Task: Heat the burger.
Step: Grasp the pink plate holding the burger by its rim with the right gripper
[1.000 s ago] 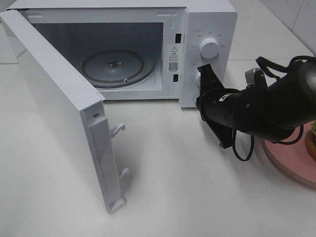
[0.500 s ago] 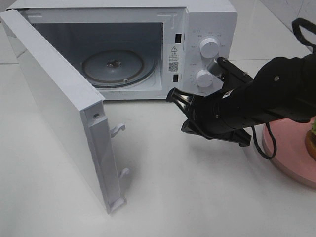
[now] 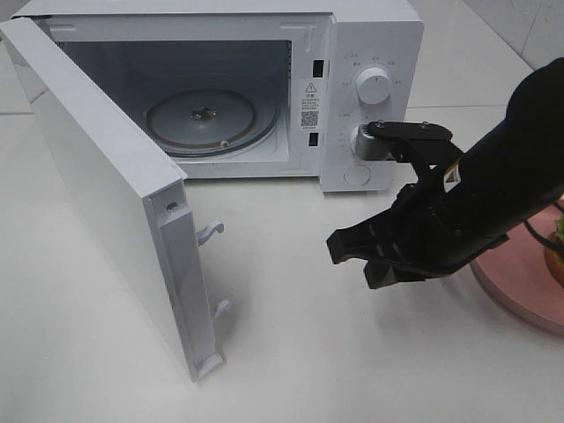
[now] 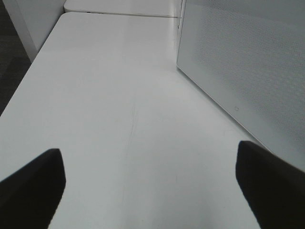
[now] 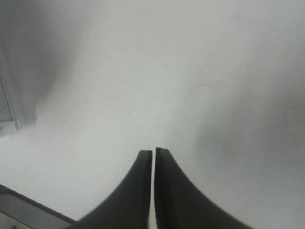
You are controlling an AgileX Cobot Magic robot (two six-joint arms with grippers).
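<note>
From the high camera, a white microwave (image 3: 370, 53) stands at the back of the white table (image 3: 291, 352) with its door (image 3: 106, 194) swung wide to the left. The glass turntable (image 3: 201, 119) inside is bare. Two round knobs (image 3: 373, 86) sit one above the other on the control panel. The black right arm reaches in from the right, low in front of that panel. The right gripper (image 3: 337, 248) points left over the table, holding nothing. The burger (image 3: 558, 251) is a sliver of green and brown at the right edge, on the pink plate (image 3: 515, 286), behind the arm and well apart from the microwave's cavity.

In the left wrist view, the left gripper (image 4: 152, 186) is spread wide and empty above bare table, its dark fingers (image 4: 33, 183) far apart. A dotted white panel (image 4: 248, 62) of the microwave stands near it.

In the right wrist view, the right gripper's two dark fingers (image 5: 138, 191) are pressed together with only a hairline slit between them, pinching nothing, over plain white table
</note>
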